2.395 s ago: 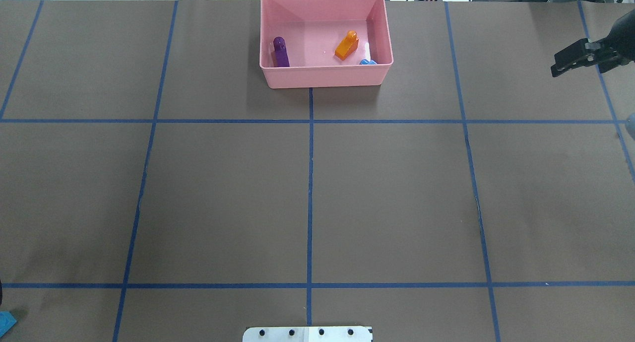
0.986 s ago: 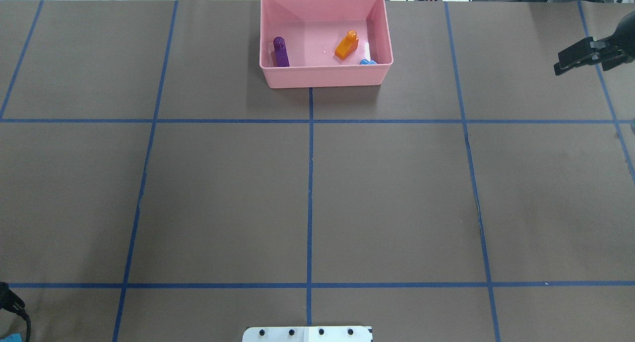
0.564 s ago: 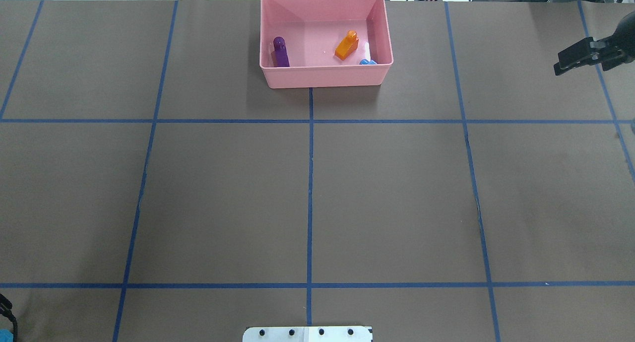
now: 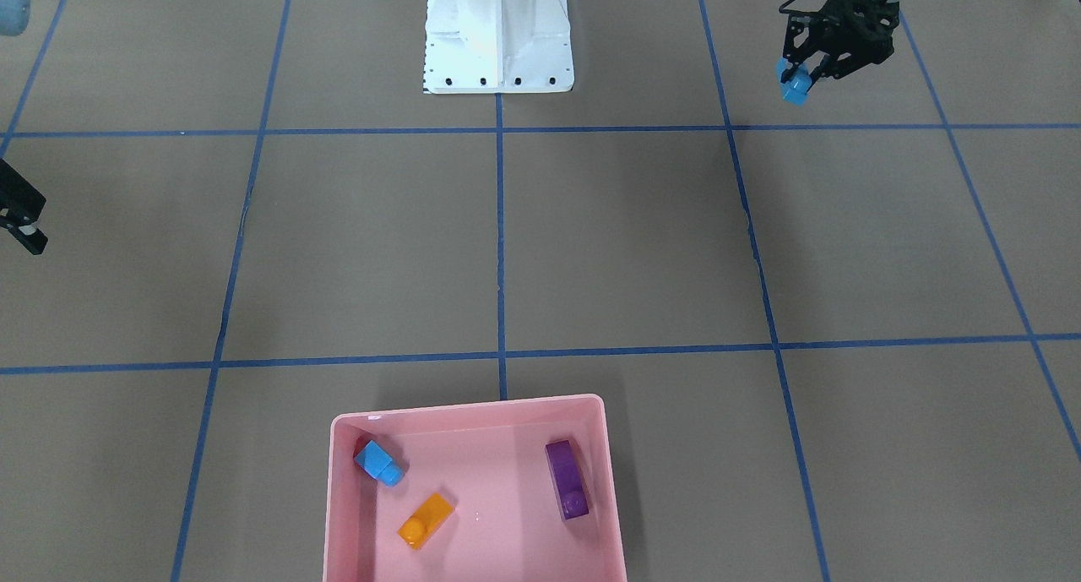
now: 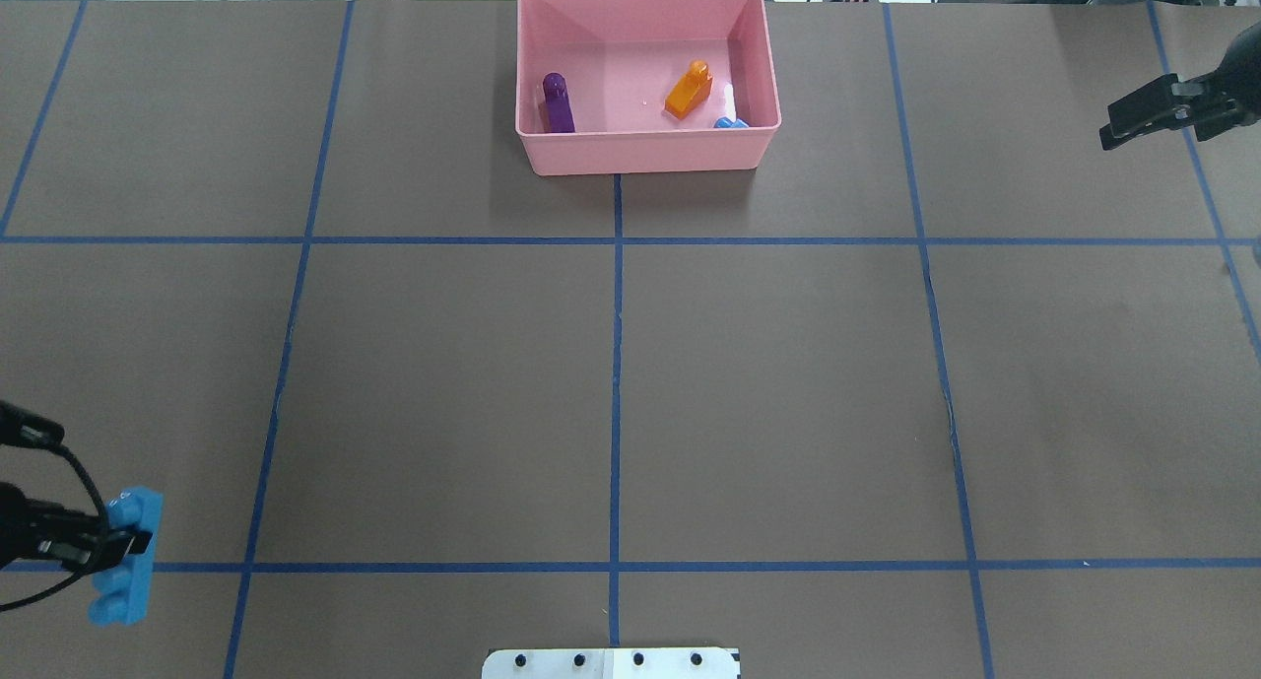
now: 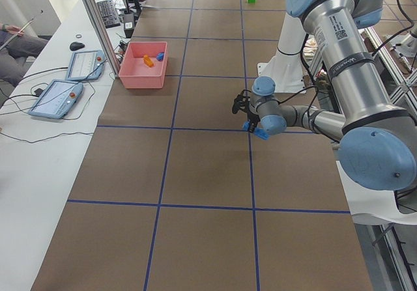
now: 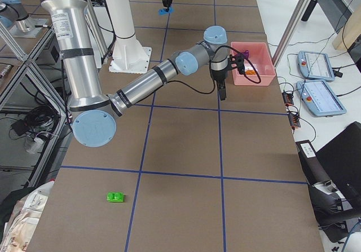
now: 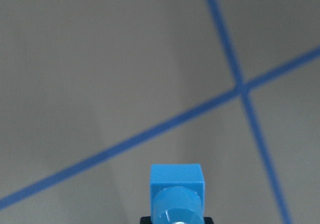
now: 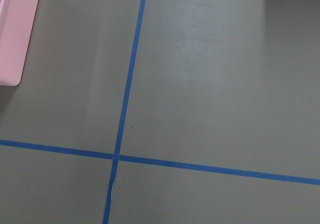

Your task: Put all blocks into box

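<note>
My left gripper (image 5: 131, 541), low near my left side, is clamped on a long blue block (image 5: 118, 590), while my right gripper (image 5: 1109, 137) hangs empty, fingers parted, far out right.

- We see silver arm tubes (image 6: 345, 63) with pale-blue joint caps (image 6: 374, 157) and dark lettering (image 6: 342, 40), at right.
- Our white base (image 4: 498, 33) with dark screws (image 4: 483, 82), top centre.
- Our black left gripper (image 4: 796, 77) and thin black cable (image 4: 794, 6), upper right.

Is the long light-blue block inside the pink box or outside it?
Outside. The left gripper is shut on the long light-blue block at the table's near-left side, far from the pink box.
</note>
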